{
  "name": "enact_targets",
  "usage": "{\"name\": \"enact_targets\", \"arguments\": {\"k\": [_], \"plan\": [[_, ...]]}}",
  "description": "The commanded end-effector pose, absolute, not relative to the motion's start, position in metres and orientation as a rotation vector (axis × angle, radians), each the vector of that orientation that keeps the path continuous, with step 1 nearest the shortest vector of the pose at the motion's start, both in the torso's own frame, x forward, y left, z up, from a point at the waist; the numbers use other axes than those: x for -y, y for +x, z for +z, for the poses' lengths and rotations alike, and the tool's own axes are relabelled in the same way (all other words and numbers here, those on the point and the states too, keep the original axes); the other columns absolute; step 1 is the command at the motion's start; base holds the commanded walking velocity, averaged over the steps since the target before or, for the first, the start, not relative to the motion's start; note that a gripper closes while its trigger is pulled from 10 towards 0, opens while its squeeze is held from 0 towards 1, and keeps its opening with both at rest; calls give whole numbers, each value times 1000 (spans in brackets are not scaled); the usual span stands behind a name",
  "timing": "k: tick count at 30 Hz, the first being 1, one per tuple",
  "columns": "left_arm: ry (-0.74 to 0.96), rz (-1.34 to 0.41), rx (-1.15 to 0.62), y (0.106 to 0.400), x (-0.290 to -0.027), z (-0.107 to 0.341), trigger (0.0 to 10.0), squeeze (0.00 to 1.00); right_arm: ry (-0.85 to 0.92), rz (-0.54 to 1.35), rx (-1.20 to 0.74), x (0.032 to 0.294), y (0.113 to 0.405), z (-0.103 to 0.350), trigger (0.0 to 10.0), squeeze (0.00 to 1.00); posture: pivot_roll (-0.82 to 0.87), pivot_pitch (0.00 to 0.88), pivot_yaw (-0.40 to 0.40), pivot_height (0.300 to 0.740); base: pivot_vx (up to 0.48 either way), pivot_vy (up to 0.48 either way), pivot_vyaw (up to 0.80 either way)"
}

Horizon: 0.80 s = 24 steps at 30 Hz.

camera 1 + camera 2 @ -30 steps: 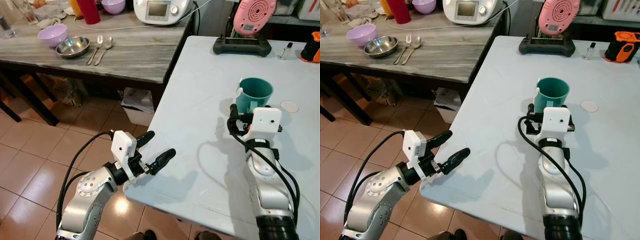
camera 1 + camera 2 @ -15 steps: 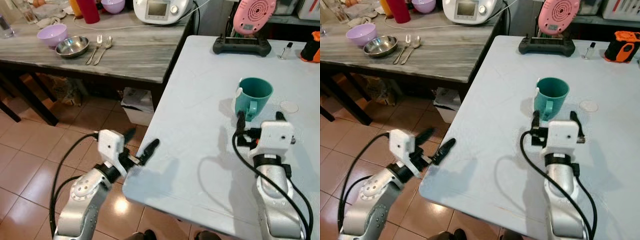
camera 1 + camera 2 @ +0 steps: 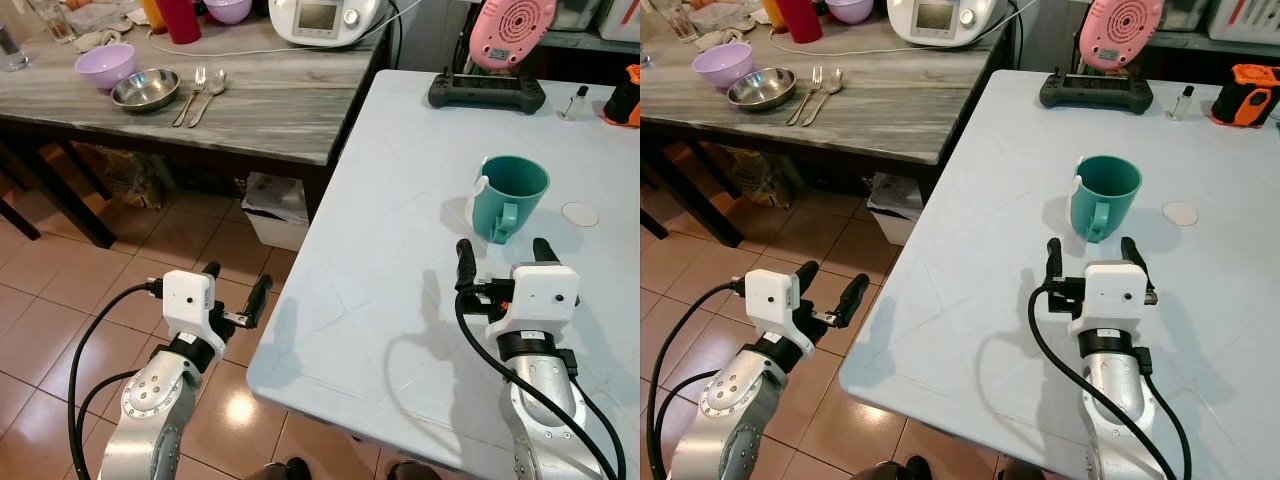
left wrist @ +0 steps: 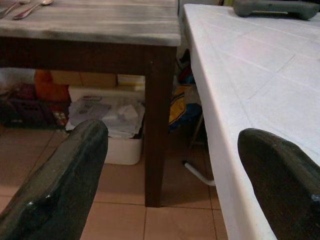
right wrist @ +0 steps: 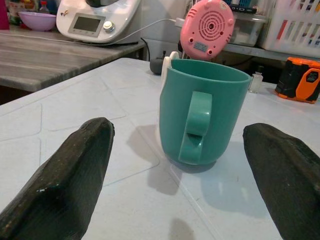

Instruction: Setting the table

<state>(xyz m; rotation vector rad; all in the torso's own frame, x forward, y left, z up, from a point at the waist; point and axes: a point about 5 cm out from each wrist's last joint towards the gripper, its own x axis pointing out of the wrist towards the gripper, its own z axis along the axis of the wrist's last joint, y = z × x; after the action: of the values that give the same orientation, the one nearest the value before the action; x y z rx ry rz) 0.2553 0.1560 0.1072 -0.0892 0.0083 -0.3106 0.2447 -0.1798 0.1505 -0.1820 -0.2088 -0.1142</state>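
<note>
Mug (image 3: 508,197) stands upright at right of centre on the white table (image 3: 400,200), handle turned toward me. Going left to right: my left gripper (image 3: 232,296), fingers apart, hangs off the table's edge over the floor at lower left; my right gripper (image 3: 500,263), fingers spread wide and holding nothing, sits just below the mug, which lies straight ahead between its fingers, so I judge that arm nearer.

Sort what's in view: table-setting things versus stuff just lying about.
For the job: teal mug; fork and spoon; steel bowl; lilac bowl.

Lying about: black controller; pink fan; white kitchen machine; small vial.
</note>
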Motion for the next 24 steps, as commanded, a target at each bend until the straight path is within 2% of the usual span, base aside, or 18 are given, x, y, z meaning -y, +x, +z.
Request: {"name": "enact_targets", "arguments": {"k": [1,6,12,17,18,19,20,21,24], "plan": [[-64,-281,10,258,-160,111,10000,0,-190,-92,214,176,246,154,10000,0,-187,132,96,740,0,0,0],[-42,-229,18,267,-158,114,10000,0,-177,-71,209,171,255,160,10000,0,-192,132,92,740,0,0,0],[-34,-204,30,274,-151,116,10000,0,-137,-66,217,169,260,162,10000,0,-187,141,77,740,0,0,-748],[-51,-171,104,274,-148,124,10000,24,-136,-46,209,163,267,161,10000,0,-189,142,79,740,0,0,0],[-40,-157,163,272,-148,130,0,765,-134,-39,209,162,268,161,10000,0,-190,136,82,740,0,0,0],[-39,-177,184,272,-147,132,0,714,-133,-37,210,162,269,161,10000,0,-190,136,82,740,0,0,0],[-39,-177,184,272,-147,132,0,714,-133,-37,210,162,269,161,10000,0,-190,136,82,740,0,0,0],[-59,-193,184,272,-147,132,10000,1000,-131,-35,209,161,270,161,10000,0,-193,131,83,740,0,0,0],[-79,-166,152,278,-150,128,10000,1000,-124,-49,206,162,272,161,10000,0,-214,128,73,740,0,0,0]]}}
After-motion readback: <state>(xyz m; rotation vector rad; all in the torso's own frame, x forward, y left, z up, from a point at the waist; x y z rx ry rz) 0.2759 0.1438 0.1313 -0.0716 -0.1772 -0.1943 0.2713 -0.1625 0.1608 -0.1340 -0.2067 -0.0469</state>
